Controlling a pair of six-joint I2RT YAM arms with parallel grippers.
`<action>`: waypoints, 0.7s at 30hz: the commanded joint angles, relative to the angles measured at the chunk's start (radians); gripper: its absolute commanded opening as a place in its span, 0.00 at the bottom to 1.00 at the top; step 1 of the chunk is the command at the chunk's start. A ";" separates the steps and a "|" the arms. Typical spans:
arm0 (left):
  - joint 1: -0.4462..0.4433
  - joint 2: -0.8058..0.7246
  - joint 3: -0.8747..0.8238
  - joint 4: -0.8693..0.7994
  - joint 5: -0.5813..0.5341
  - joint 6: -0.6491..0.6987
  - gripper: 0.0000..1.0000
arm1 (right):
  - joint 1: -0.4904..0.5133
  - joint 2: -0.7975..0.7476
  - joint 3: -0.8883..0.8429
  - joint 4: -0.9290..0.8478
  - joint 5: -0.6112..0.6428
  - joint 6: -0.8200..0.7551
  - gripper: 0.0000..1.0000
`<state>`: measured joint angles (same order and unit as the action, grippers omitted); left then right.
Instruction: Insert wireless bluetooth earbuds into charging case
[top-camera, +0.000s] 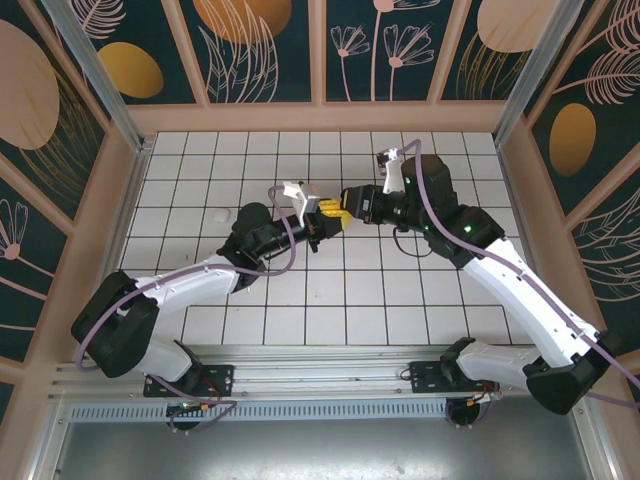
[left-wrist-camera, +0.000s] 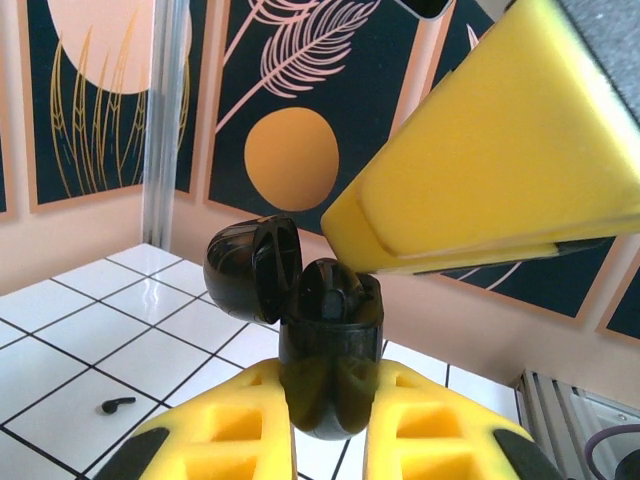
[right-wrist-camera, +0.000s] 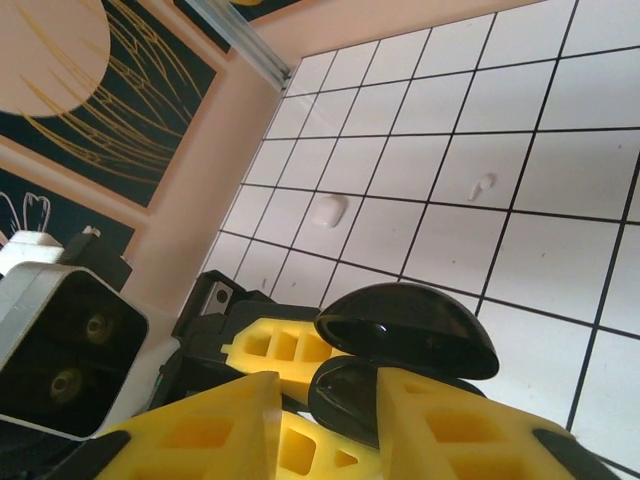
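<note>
L claw (left-wrist-camera: 335, 400) grips open case (left-wrist-camera: 330, 335) | R claw (left-wrist-camera: 350, 235) at rim (left-wrist-camera: 340, 275) | walls (top-camera: 320, 116) well apart

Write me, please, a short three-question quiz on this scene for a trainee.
1. True or false: the charging case has its lid shut.
2. The left gripper grips the case by: A, its lid; B, its lower body; C, nothing at all.
3. Fill in: a loose white earbud lies on the ___.

Key: 1 false, the lid stands open; 2 B; 3 tiled table.
</note>
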<state>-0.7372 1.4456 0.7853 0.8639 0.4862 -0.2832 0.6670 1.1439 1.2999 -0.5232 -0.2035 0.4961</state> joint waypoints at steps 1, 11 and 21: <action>0.020 -0.050 -0.010 -0.001 -0.021 -0.014 0.00 | -0.012 -0.056 0.032 -0.013 0.084 -0.019 0.41; 0.081 -0.245 -0.162 -0.104 -0.114 0.016 0.00 | -0.239 0.051 0.021 -0.113 0.163 -0.061 0.44; 0.085 -0.333 -0.238 -0.147 -0.139 0.033 0.00 | -0.480 0.492 0.010 0.073 0.041 -0.207 0.39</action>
<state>-0.6590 1.1316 0.5610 0.7269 0.3611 -0.2726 0.2337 1.5627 1.2667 -0.5003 -0.1268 0.3481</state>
